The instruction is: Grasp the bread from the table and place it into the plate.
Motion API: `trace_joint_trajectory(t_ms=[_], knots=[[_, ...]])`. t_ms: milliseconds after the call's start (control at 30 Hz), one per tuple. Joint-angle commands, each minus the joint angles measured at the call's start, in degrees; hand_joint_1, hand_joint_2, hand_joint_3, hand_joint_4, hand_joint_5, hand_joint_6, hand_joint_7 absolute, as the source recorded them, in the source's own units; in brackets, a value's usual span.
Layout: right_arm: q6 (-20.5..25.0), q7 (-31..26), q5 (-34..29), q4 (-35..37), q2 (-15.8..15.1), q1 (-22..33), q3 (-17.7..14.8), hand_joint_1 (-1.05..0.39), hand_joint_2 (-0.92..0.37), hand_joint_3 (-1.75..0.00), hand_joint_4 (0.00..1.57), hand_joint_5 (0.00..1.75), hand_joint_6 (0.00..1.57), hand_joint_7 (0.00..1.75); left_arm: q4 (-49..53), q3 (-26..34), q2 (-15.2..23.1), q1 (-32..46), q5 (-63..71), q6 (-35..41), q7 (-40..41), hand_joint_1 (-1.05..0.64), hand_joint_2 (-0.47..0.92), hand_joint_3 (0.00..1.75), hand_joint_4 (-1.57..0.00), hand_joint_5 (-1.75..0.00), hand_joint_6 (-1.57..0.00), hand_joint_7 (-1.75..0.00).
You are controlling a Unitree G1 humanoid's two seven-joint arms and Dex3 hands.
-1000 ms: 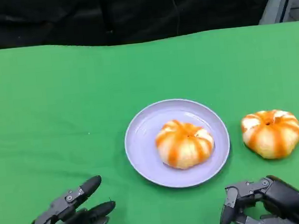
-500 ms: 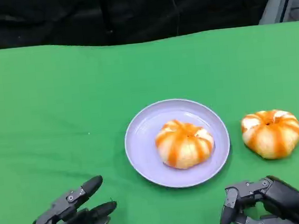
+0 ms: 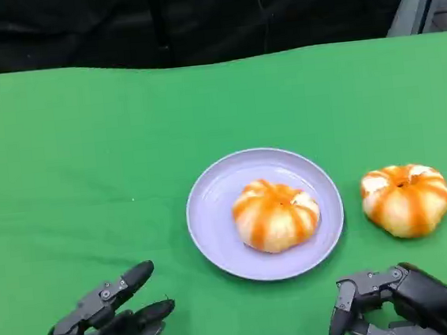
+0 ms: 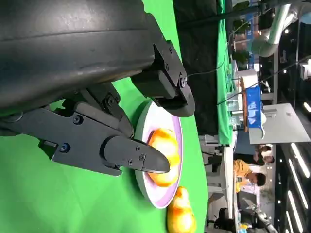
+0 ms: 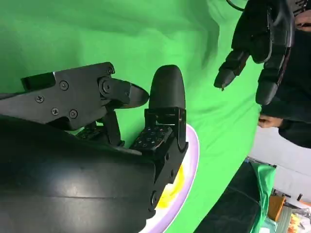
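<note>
A lavender plate (image 3: 212, 216) lies mid-table with an orange-and-white striped bread (image 3: 276, 215) on it. A second striped bread (image 3: 405, 199) sits on the green cloth just right of the plate. My left hand (image 3: 104, 328) hovers low at the near left, fingers apart and holding nothing. My right hand (image 3: 399, 303) hovers at the near right, below the loose bread, fingers closed and empty. In the left wrist view the plate (image 4: 143, 124), the bread on it (image 4: 164, 156) and the loose bread (image 4: 181, 218) lie beyond my left hand's fingers (image 4: 126, 153). The right wrist view shows the plate rim (image 5: 190, 170) past my right hand's fingers (image 5: 166, 92).
The green cloth (image 3: 89, 165) covers the whole table, with open room at the left and back. A dark backdrop runs behind the far edge. My left hand (image 5: 255, 43) appears across the cloth in the right wrist view, with a person's arm at the edge.
</note>
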Motion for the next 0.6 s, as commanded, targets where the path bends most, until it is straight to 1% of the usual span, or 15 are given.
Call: trace_joint_trajectory(t_ms=[33,600], knots=[[-0.2,0.0,0.7,-0.2,-0.8,0.0,-0.6,-0.06,-0.92,-0.48,0.70,1.58,0.79,1.07,0.2,0.2,0.7,0.1,-0.4,0.4,-0.2,-0.40,0.92,0.10,-1.00,-0.01,-0.77,0.00],[-0.8,0.1,0.8,0.5,-0.8,-0.3,-0.6,-0.05,-0.92,-0.48,0.70,1.57,0.79,1.07,-0.1,0.0,0.8,0.2,-0.4,1.2,-0.4,-0.39,0.92,0.09,-1.00,0.00,-0.78,0.00]])
